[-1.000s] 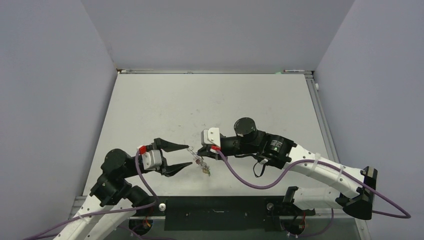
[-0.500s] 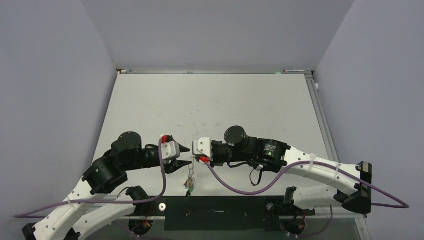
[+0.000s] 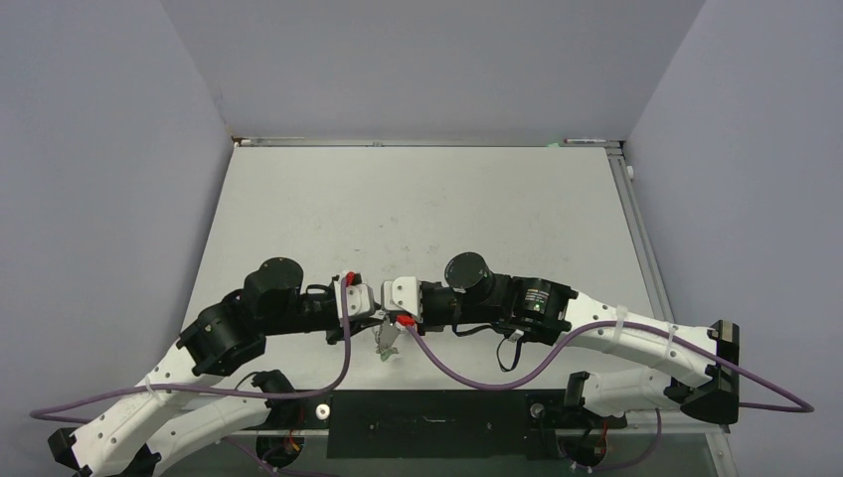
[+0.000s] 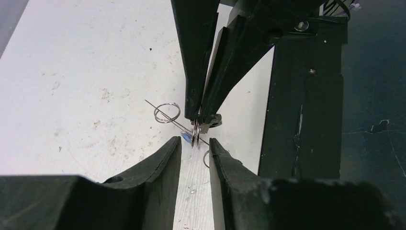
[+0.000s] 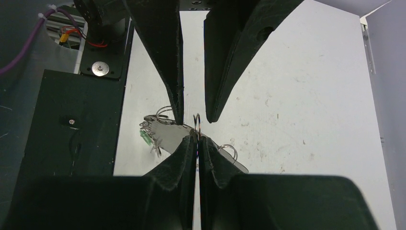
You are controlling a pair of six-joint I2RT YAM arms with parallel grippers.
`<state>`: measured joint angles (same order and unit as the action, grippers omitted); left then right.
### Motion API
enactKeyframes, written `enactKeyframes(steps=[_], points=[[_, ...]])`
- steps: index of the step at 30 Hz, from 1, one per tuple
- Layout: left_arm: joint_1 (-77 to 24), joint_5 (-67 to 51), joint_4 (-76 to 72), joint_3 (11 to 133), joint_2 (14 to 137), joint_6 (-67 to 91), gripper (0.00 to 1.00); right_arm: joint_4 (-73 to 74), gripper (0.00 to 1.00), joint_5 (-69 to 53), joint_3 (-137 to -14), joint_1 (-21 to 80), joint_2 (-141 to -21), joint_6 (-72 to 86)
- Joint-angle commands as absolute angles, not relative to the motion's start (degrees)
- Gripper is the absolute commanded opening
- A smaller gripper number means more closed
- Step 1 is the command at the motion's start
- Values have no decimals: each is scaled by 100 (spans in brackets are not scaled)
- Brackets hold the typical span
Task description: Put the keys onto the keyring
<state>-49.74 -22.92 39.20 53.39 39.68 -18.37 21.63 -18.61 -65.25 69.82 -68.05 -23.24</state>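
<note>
My right gripper (image 5: 196, 138) is shut on a thin metal loop (image 5: 196, 120), the keyring as far as I can tell. It shows edge-on in the left wrist view as the keyring (image 4: 195, 136). The keys (image 3: 386, 343) dangle below it, one with a green head (image 5: 143, 139) and one with a blue head (image 4: 186, 139). My left gripper (image 4: 195, 142) faces the right gripper tip to tip. It is open, with a narrow gap between its fingers (image 5: 178, 108), which flank the loop without touching it. From above, the two grippers meet at the near middle of the table (image 3: 418, 209).
Small loose wire rings (image 4: 167, 112) sit on the bunch beside the pinched loop, another ring (image 5: 229, 151) to the right. The black mounting plate (image 3: 437, 422) and the table's near edge lie just below the grippers. Grey walls stand close on the left and right.
The left arm has come down a little beside the right gripper, and its jaws have narrowed around the loop. The right gripper shifted slightly left early on and stays shut; the bunch hangs shorter.
</note>
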Motion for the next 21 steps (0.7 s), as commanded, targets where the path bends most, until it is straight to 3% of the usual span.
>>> enactKeyframes(steps=[1,5,13,17,21], points=[[-4997,-2213,3763,5581,3994,-1937,23,1872,5,-1845,-6796,7030,-6733,-2365],[-5001,-2246,3675,5559,4042,-1934,23,1871,5,-1863,-6802,7026,-6741,-2374],[-5007,-2372,3305,5452,3999,-1863,33,1883,5,-1898,-6803,7039,-6742,-2373],[-5002,-2336,3310,5432,4048,-1901,20,1876,5,-1898,-6808,7046,-6739,-2373],[-5003,-2331,3318,5382,4078,-1938,17,1874,5,-1924,-6806,7057,-6731,-2381]])
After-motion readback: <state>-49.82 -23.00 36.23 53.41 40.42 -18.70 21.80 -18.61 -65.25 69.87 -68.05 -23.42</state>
